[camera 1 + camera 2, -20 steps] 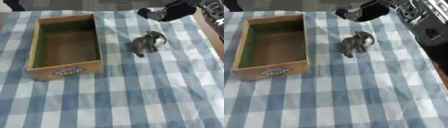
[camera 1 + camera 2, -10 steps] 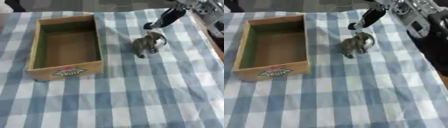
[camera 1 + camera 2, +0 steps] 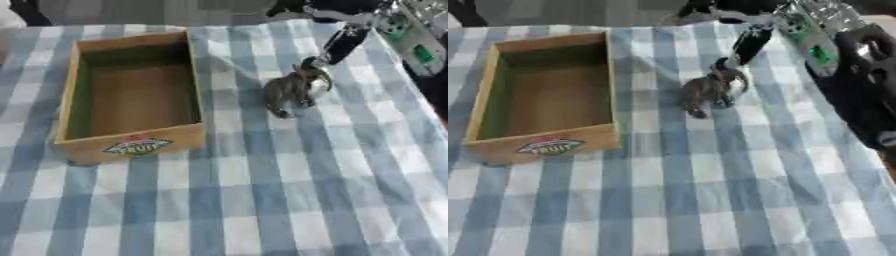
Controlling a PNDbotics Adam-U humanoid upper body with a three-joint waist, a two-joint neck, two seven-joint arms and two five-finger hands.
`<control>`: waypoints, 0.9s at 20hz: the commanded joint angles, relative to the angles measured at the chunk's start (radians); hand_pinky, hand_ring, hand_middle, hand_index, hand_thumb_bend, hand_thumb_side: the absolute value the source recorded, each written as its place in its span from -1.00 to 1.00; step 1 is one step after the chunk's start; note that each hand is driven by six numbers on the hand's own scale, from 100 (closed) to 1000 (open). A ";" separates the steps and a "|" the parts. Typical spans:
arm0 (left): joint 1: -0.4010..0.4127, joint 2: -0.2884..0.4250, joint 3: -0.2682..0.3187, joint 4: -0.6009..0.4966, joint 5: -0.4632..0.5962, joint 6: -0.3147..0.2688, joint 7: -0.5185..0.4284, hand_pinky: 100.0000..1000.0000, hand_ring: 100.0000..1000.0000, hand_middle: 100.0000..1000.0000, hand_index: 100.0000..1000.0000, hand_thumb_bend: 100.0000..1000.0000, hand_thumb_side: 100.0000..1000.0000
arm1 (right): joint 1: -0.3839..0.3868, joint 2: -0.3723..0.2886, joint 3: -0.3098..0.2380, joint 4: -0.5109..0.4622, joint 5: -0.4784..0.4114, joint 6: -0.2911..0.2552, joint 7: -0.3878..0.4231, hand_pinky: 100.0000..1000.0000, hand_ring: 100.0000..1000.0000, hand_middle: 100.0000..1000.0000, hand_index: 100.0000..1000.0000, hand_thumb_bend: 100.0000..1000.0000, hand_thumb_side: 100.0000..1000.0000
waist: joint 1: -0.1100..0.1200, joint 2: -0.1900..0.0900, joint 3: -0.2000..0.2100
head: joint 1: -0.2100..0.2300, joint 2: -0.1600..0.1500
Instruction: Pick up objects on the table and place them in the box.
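Elephant (image 3: 292, 89) stands on the cloth (image 3: 262, 190) — box (image 3: 131, 97) empty, nothing placed yet; right hand (image 3: 341, 44) touches its top, grip unclear.

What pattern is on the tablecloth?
The tablecloth has blue and white checks. It shows best in the left eye view.

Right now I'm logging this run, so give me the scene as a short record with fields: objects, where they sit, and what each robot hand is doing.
surface: blue and white checked tablecloth
box: wooden box, open top, nothing visible inside, left of centre
toy: grey toy elephant, standing on the cloth to the right of the box, apart from it
right robot hand: right robot hand, reaching down from the upper right, fingertip at the elephant's top; a grasp cannot be made out
left robot hand: not in view
task state: elephant not yet in the box
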 commanded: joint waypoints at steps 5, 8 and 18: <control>-0.009 0.027 0.004 -0.019 0.003 0.000 -0.001 0.72 0.73 0.74 0.77 -1.00 0.37 | -0.049 0.000 -0.058 0.045 0.001 -0.074 0.115 0.71 0.85 0.61 0.91 0.08 -0.90 | -0.001 -0.021 -0.002 | 0.001 -0.005; -0.009 0.027 0.004 -0.019 0.003 0.001 -0.001 0.72 0.73 0.74 0.77 -1.00 0.37 | -0.066 0.011 -0.063 0.053 -0.026 -0.063 0.163 0.70 0.84 0.60 0.90 0.13 -0.85 | -0.003 -0.022 -0.002 | 0.001 -0.003; -0.007 0.029 0.003 -0.019 0.002 0.001 0.000 0.72 0.73 0.75 0.76 -1.00 0.36 | -0.096 0.029 -0.072 0.050 -0.143 0.011 0.312 0.66 0.83 0.54 0.82 0.23 -0.68 | -0.006 -0.024 -0.004 | 0.002 0.003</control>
